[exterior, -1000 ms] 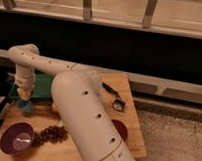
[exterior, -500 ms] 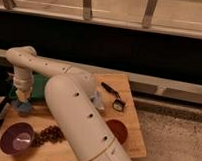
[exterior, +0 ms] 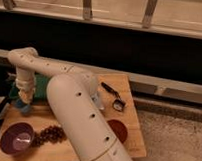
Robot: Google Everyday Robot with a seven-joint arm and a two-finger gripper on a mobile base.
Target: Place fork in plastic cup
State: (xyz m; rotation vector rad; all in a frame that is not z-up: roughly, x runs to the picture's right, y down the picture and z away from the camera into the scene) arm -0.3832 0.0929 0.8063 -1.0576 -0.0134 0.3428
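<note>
My gripper (exterior: 25, 98) hangs at the end of the white arm at the left side of the wooden table (exterior: 133, 121). It is right above a small blue plastic cup (exterior: 22, 109) and hides most of it. The cup stands at the front edge of the green tray (exterior: 43, 87). The fork does not show as a separate thing; it is hidden by the gripper or out of view.
A purple bowl (exterior: 17, 138) sits at the front left with a bunch of dark grapes (exterior: 52, 134) beside it. An orange-red bowl (exterior: 118, 130) is at the front right. A black-handled tool (exterior: 114, 96) lies at the back right. My forearm (exterior: 78, 114) covers the table's middle.
The forearm has swung slightly to the left. The gripper has stayed over the blue cup with little visible movement.
</note>
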